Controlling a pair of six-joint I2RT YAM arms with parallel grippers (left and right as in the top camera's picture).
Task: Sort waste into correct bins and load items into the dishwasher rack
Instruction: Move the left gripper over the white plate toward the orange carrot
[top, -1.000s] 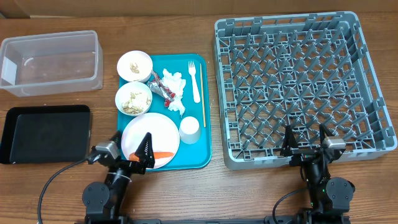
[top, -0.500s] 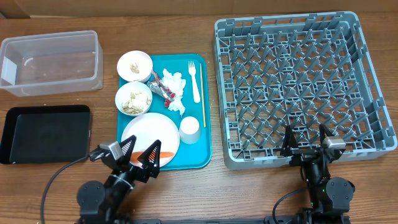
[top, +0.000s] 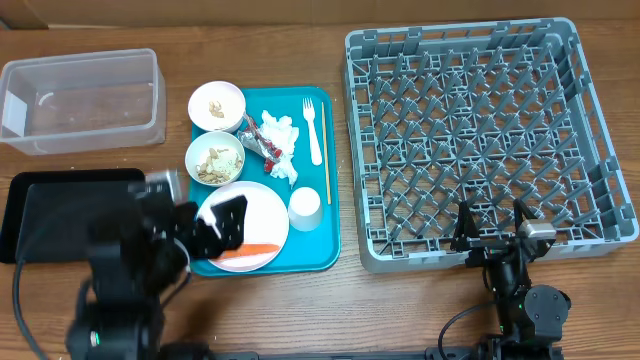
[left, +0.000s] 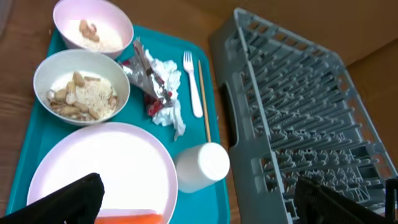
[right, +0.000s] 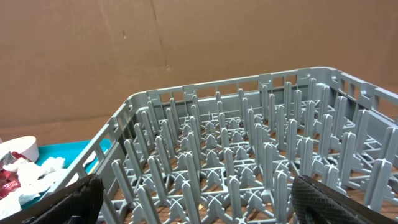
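Tub (top: 80, 100) and black tray (top: 50, 215) sit at the left of the bench (top: 300, 310), both bare, the tub farther back. Next comes the left claw (top: 212, 228), spread wide and holding nothing, blurred over the near-left rim of the plate (top: 255, 210) on the teal tray (top: 333, 235). On the plate's near edge lies the carrot (top: 252, 248), seemingly the piece of waste closest to that claw. It should be light, firm and smooth (round too, so apt to roll on the slick plate). A hold across its middle, one finger either side of its length, looks safest, and a gentle squeeze ought to be enough. Behind the plate stand the bowls (top: 214, 158) with their scraps, then the wrapper (top: 258, 140) and napkins (top: 283, 132) in a heap, soft and easily pinched. Fork (top: 313, 130) and stick (top: 327, 180) lie side by side further right, the cup (top: 305, 208) just right of the plate. Beyond the tray, the rack (top: 355, 150) has nothing in it. The right claw (top: 492, 235) hovers at its near wall, likewise spread and bare.
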